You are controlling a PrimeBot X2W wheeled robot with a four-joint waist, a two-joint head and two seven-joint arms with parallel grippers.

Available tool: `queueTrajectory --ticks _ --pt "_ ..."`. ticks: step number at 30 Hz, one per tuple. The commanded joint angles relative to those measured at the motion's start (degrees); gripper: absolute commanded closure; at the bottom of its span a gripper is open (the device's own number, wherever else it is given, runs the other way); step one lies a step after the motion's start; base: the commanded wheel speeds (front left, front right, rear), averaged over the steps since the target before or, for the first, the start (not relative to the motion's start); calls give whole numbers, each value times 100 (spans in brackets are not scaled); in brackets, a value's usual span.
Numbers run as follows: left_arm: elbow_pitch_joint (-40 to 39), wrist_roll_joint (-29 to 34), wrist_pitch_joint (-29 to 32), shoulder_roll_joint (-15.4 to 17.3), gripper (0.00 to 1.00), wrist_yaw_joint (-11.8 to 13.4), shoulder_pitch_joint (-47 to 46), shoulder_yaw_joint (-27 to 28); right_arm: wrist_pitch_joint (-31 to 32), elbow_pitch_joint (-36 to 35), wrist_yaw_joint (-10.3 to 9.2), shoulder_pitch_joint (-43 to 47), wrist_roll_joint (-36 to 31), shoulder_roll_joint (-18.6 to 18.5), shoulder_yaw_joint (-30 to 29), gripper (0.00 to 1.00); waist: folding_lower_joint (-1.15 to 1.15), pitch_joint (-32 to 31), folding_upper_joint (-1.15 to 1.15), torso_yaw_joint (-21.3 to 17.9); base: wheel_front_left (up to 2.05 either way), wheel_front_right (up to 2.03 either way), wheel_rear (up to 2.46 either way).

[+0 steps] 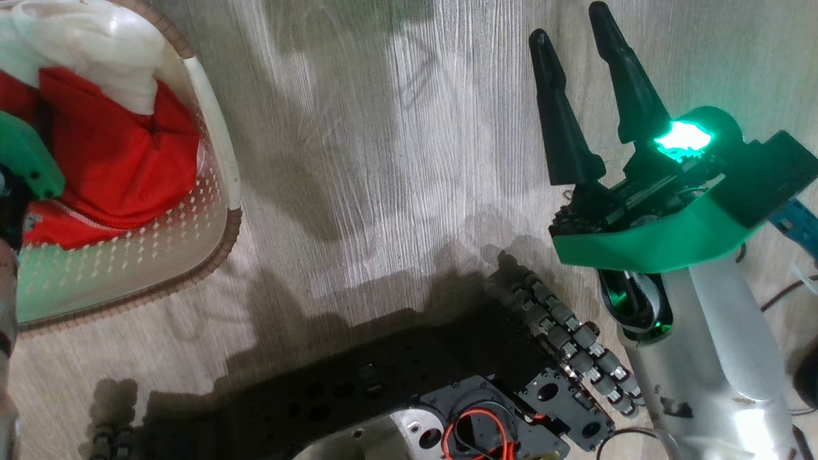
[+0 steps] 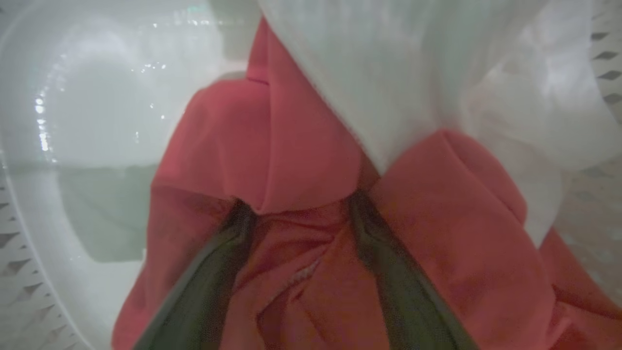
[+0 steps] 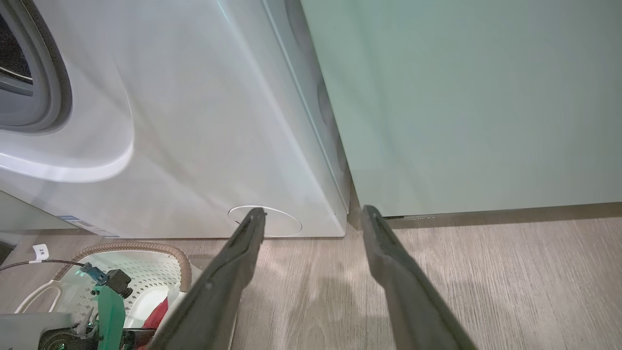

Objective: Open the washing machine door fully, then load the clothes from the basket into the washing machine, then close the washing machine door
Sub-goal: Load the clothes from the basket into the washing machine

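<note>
Red cloth, soft and light: the clothes (image 2: 291, 146) lie bundled in the basket (image 1: 192, 275) on the floor (image 1: 383, 128) at the robot's left. They will sag and trail when lifted, so a deep pinch on a thick fold looks the safest hold. The left gripper (image 2: 299, 201) stands spread apart, its tips pushed into the red with a ridge of it between them, and nothing is clamped yet. White fabric (image 2: 413, 73) lies over the far part of the red and may drag along or slip off. The basket walls are close, and so light a basket could lift with a snagged garment. The right gripper (image 1: 569, 22) hangs over bare floor to the right, spread and holding nothing. Beyond it stand the washer (image 3: 194, 121), its grey gasket (image 3: 57, 73) uncovered, and a pale green cabinet (image 3: 461, 97) just to its right.
</note>
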Motion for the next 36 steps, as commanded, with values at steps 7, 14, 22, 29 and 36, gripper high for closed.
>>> queueTrajectory --ticks 7,14,22,29,36 --pt "197 27 171 218 100 169 238 -11 -35 -146 0 220 105 3 124 0 0 -57 0 -35 0 0 0" --pt "94 -28 -411 48 100 222 313 -16 -36 15 0 211 57 3 15 0 0 -520 0 134 0 0 0" --pt "-95 -128 -1108 -283 100 218 602 6 -36 223 0 305 -135 3 -156 0 0 -1202 0 431 0 0 0" --pt "-614 -131 -1560 -560 100 261 979 -7 -36 402 0 432 -298 3 -420 0 0 -1932 0 746 0 0 0" --pt "-1810 15 -1631 -689 100 481 1703 41 -33 575 0 682 -461 3 -655 0 0 -2704 0 1004 0 0 0"
